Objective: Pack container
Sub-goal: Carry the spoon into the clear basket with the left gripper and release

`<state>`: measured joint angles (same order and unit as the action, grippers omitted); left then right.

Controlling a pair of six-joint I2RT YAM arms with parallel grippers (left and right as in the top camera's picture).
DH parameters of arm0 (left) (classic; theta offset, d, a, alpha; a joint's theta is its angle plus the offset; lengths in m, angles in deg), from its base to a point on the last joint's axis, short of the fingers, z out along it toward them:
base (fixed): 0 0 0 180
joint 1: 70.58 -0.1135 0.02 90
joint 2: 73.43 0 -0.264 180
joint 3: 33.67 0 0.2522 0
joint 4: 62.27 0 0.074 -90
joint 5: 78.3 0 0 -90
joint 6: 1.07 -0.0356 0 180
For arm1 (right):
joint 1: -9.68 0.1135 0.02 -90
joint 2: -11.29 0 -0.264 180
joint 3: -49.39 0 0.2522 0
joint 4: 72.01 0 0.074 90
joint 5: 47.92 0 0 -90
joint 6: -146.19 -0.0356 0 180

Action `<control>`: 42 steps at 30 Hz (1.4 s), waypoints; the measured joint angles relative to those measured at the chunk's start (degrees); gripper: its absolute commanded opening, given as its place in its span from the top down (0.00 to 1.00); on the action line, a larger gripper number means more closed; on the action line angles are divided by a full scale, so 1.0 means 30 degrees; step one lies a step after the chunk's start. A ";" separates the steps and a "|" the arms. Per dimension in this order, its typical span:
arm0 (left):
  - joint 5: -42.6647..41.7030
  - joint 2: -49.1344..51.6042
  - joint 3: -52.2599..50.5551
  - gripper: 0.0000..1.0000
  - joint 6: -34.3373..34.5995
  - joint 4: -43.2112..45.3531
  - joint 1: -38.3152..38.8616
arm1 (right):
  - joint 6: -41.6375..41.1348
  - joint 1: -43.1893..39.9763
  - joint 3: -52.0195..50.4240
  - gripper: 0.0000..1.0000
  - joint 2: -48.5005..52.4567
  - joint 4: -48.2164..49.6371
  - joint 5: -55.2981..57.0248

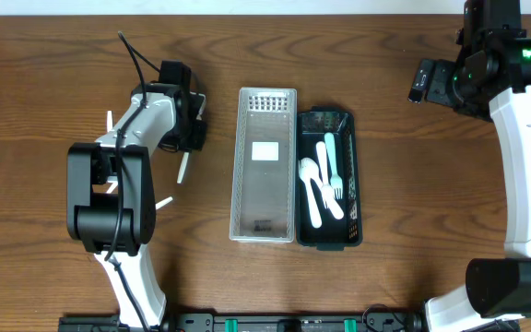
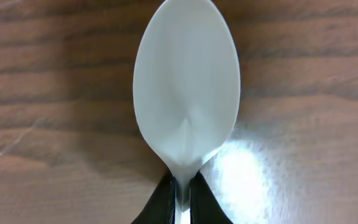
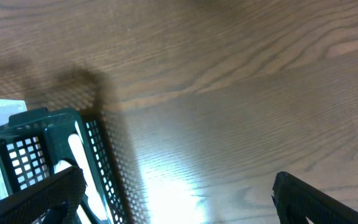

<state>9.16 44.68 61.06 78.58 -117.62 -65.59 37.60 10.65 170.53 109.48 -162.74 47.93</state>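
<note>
My left gripper (image 1: 190,134) is shut on the neck of a white plastic spoon (image 2: 185,93), just below its bowl, over the wood table left of the containers. The spoon also shows in the overhead view (image 1: 182,168), sticking out below the fingers. A clear plastic basket (image 1: 247,184) lies mid-table, with a dark green basket (image 1: 352,184) against its right side. The green basket holds white spoons (image 1: 310,189) and a pale teal fork (image 1: 332,166). My right gripper (image 3: 176,186) is open and empty above bare table, up and right of the green basket (image 3: 42,134).
Loose white utensils lie around the left arm: one at its far left (image 1: 111,120), one near its base (image 1: 162,201). A white label (image 1: 265,151) lies in the clear basket. Bare wood lies between the green basket and the right arm.
</note>
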 measured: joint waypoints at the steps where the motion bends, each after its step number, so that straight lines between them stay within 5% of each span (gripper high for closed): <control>1: 0.0066 -0.0160 0.0000 0.94 0.0000 -0.0248 0.0022 | 0.0007 0.0000 0.0000 0.01 0.0000 0.0007 0.0000; 8: 0.0801 -0.4962 0.0335 0.94 0.0954 -0.2557 0.1224 | 0.0007 -0.0386 -0.0022 0.01 0.0000 0.0022 -0.0015; 17: 0.0984 -1.0542 0.1027 0.94 0.4969 -0.3563 0.6084 | 0.0007 -0.0539 -0.0051 0.01 0.0000 0.0095 -0.0007; 26: 0.0976 -0.8021 0.0867 0.94 0.9326 -0.3067 0.8845 | 0.0466 -0.0539 -0.0051 0.01 0.0000 0.0066 -0.0007; 36: 0.0976 -0.3483 0.0656 0.93 1.0659 -0.2630 0.9049 | 0.0860 -0.0539 -0.0066 0.01 0.0000 -0.0146 -0.0007; 37: 0.0976 -0.3242 0.0641 0.85 1.0542 -0.2630 0.9049 | 0.0918 -0.0539 -0.0066 0.01 0.0000 -0.0153 -0.0007; 39: 0.0969 -0.3038 0.0634 0.53 1.0149 -0.2630 0.9049 | 0.0984 -0.0539 -0.0066 0.01 0.0000 -0.0168 -0.0007; 42: 0.0976 -0.3060 0.0627 0.47 0.9384 -0.2608 0.9049 | 0.1005 -0.0539 -0.0066 0.01 0.0000 -0.0160 -0.0007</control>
<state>12.09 35.50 62.94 106.73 -125.44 -38.44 40.61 9.03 170.33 109.48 -163.22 47.91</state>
